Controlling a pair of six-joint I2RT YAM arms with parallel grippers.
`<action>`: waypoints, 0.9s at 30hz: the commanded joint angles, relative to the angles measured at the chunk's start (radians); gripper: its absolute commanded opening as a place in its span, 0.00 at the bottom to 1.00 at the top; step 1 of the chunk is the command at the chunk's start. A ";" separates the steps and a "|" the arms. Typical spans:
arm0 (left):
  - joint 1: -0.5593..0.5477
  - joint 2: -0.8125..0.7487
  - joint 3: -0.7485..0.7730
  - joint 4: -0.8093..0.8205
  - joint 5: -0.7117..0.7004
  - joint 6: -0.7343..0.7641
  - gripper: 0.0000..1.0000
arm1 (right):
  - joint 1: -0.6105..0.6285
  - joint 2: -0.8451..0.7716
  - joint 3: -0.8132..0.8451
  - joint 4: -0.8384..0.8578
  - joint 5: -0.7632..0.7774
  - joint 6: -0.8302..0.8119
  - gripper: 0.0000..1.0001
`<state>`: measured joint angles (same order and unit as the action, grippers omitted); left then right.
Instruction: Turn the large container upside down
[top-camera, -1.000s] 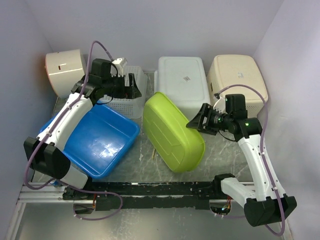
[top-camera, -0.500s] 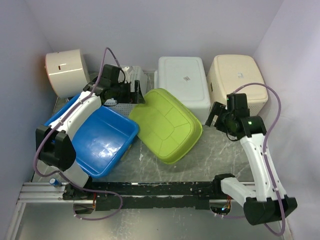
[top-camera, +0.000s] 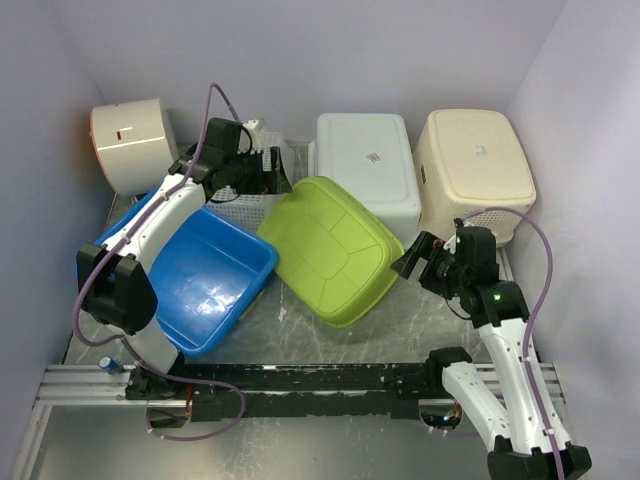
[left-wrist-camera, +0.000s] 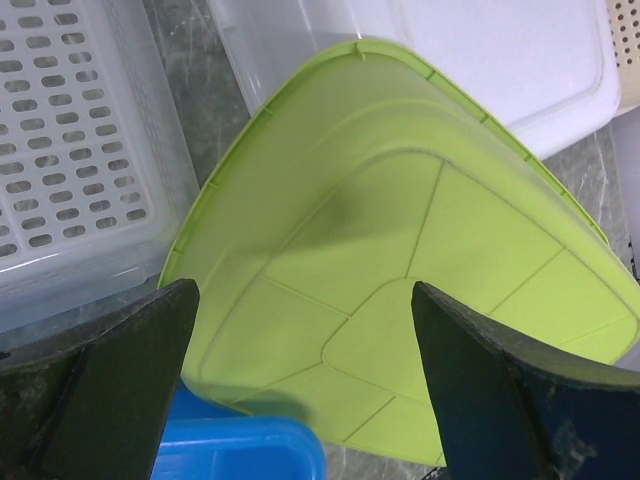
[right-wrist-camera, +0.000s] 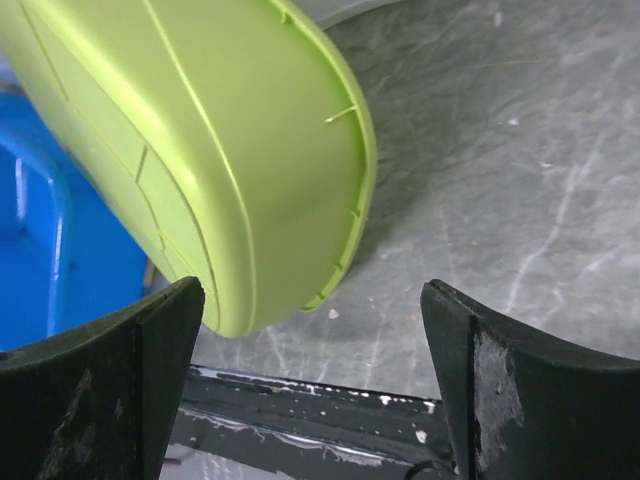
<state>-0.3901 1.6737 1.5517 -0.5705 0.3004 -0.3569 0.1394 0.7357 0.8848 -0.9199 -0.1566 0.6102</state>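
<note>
Top external showed you the lime plastic container (top-camera: 333, 250) bottom-up on the marbled table (top-camera: 420, 320), smooth, round-cornered, panel-lined, one corner beside the blue tub (top-camera: 205, 280); your left claw (left-wrist-camera: 303, 290) and right claw (right-wrist-camera: 312, 290) gaped, released.

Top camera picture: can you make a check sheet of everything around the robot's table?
Surface: grey marbled table, a few small specks.
Job's things: green container bottom up, tilted, one edge beside the blue bin.
Clutter: blue bin, white basket, white lidded box, beige tub, round cream drum.
Grippers: left gripper open, empty; right gripper open, empty.
Cables: purple cable looping off each arm.
Surroundings: pale walls; black rail at near edge.
</note>
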 joint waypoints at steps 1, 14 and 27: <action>0.016 0.042 0.000 0.060 0.036 -0.035 0.99 | 0.000 -0.071 -0.100 0.200 -0.137 0.070 0.91; 0.016 0.107 -0.126 0.210 0.329 0.103 1.00 | 0.000 -0.196 -0.335 0.528 -0.300 0.099 0.92; -0.050 0.028 -0.093 0.107 0.231 0.143 1.00 | 0.000 -0.188 -0.299 0.386 -0.152 0.063 0.94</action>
<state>-0.4046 1.7508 1.4174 -0.4015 0.6006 -0.2394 0.1390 0.5449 0.5552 -0.4881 -0.3702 0.6983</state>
